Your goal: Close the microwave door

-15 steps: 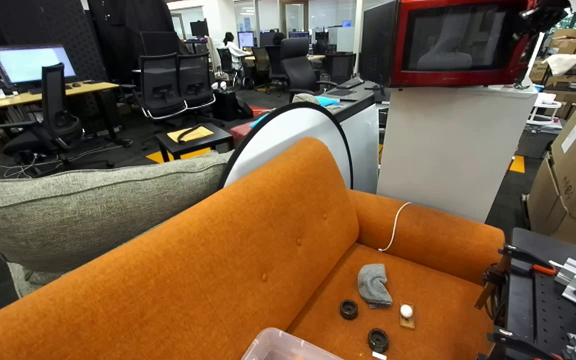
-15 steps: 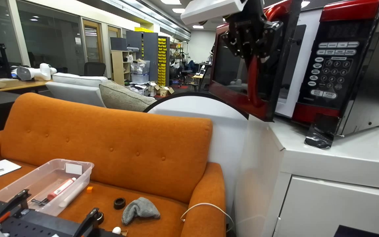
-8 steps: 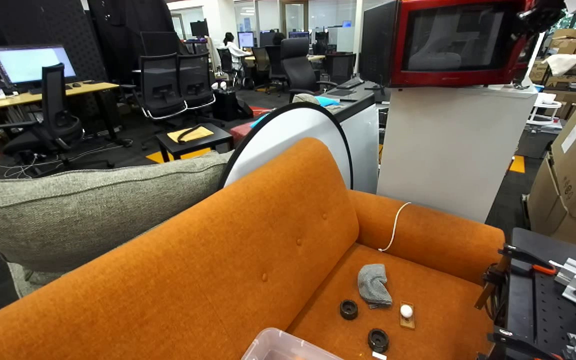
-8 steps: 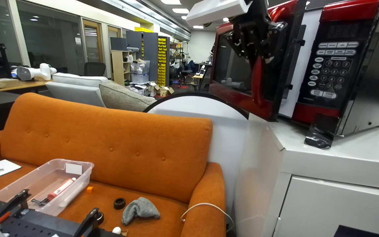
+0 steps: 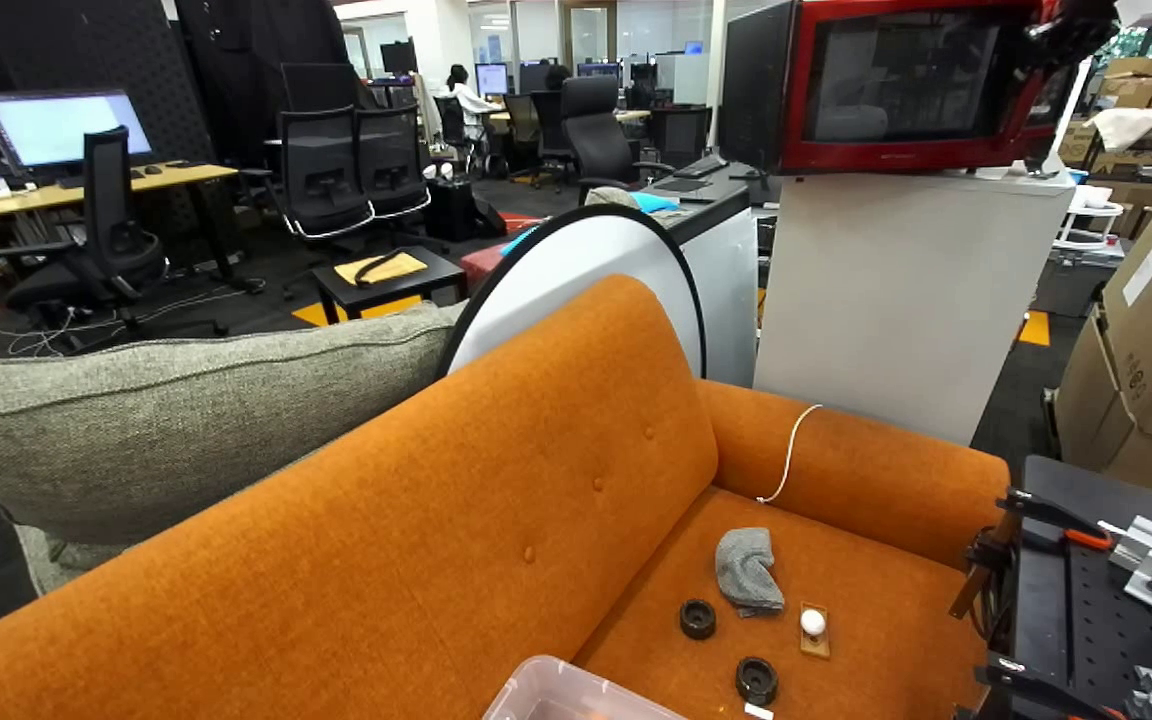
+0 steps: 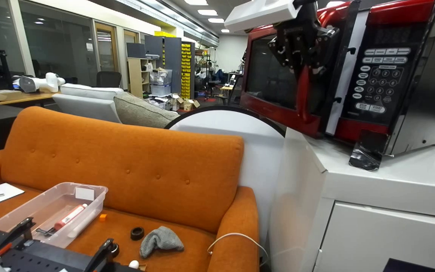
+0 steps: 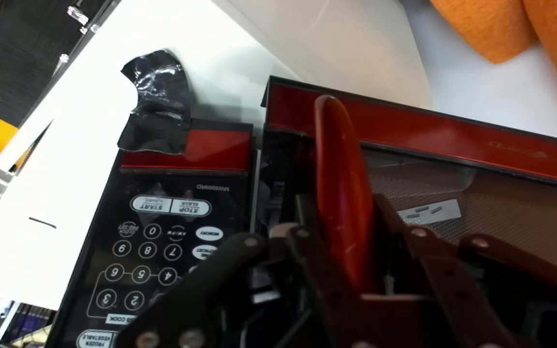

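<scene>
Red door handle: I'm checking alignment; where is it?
Near the wrist view's centre, the red handle runs between the gripper fingers, right of the keypad.

I've got, at two o'clock in an exterior view, a smooth, glossy red door handle (image 6: 303, 94); near three, a satin metal microwave side panel (image 6: 427, 90); at eight, a translucent plastic bin (image 6: 96, 207); at seven, fuzzy grey cloth (image 6: 161, 241).

On an orange couch (image 6: 108, 148) we see a grey cloth (image 6: 161, 240) near 2 round black pieces (image 5: 697, 620), a translucent bin (image 6: 93, 213) holding a red tube (image 6: 70, 217), and a white cord (image 6: 237, 234) draped over 1 armrest (image 6: 240, 213).
</scene>
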